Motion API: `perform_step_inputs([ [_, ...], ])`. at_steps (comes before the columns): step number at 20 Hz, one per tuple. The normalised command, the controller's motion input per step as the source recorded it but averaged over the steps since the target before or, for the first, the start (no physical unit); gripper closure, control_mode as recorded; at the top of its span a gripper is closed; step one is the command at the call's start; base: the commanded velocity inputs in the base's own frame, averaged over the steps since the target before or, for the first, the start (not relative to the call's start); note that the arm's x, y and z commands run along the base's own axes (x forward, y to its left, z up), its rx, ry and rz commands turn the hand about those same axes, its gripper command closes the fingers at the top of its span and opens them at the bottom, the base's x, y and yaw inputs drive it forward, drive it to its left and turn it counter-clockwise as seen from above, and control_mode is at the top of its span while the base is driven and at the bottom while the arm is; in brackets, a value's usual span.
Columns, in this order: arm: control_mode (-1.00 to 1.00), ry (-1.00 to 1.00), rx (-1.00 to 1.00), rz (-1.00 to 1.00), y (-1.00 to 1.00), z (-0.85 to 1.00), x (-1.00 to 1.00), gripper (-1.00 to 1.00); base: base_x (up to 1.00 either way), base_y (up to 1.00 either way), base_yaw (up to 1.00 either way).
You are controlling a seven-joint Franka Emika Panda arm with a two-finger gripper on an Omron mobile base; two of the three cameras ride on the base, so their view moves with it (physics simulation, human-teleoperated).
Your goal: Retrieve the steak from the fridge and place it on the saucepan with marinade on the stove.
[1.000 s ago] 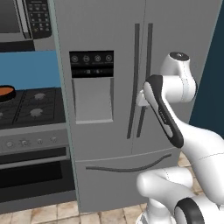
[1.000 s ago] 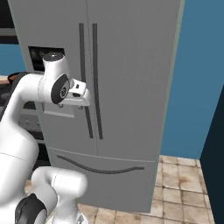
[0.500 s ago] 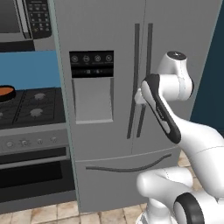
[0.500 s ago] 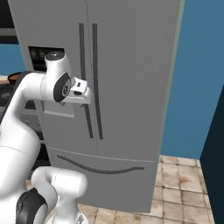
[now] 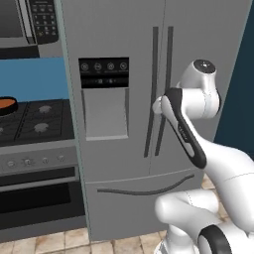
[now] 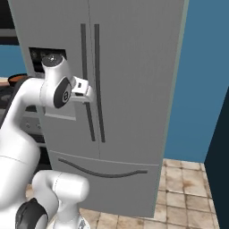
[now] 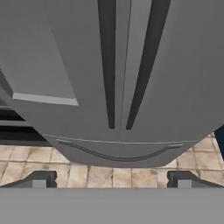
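The fridge (image 5: 114, 30) is a tall grey unit with both upper doors closed, so the steak is hidden. My gripper (image 6: 91, 95) sits close in front of the two long dark handles (image 6: 96, 80) at mid height, touching nothing. In the hand view its fingertips (image 7: 39, 179) stand wide apart, and the gripper (image 7: 111, 181) is open and empty, facing the fridge (image 7: 183, 65). To the left, the black saucepan (image 5: 6, 105) with orange marinade rests on the stove (image 5: 42, 119).
A microwave (image 5: 30, 20) hangs above the stove, and the oven door (image 5: 34, 193) is below it. The fridge has a dispenser panel (image 5: 104, 99) and a lower drawer handle (image 5: 144, 191). A blue wall (image 6: 201, 89) and tiled floor (image 6: 179, 179) lie to the right.
The hand has barely shifted in front of the handles. The jaws stay open and the doors stay closed.
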Motion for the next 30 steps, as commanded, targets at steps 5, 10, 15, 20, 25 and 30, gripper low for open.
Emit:
perform_step_inputs([
  [5, -1.00, -0.21, 0.00, 0.00, 0.00, 0.10, 0.01, -1.00, 0.00, 0.00, 0.00],
  [10, -1.00, -0.21, 0.00, 0.00, 0.00, 0.27, 0.00, -1.00, 0.00, 0.00, 0.00],
  [15, -1.00, -0.05, 0.00, 0.00, 0.04, 0.38, 0.02, -1.00, 0.00, 0.00, 0.00],
  [20, -1.00, 0.00, 0.00, 0.00, 0.28, 0.29, 0.19, -1.00, 0.00, 0.00, 0.00],
  [25, -1.00, 0.03, 0.00, -0.01, 0.14, 0.06, 0.32, -1.00, 0.00, 0.00, 0.00],
  [30, -1.00, 0.02, 0.00, -0.01, 0.00, 0.00, 0.40, -1.00, 0.00, 0.00, 0.00],
])
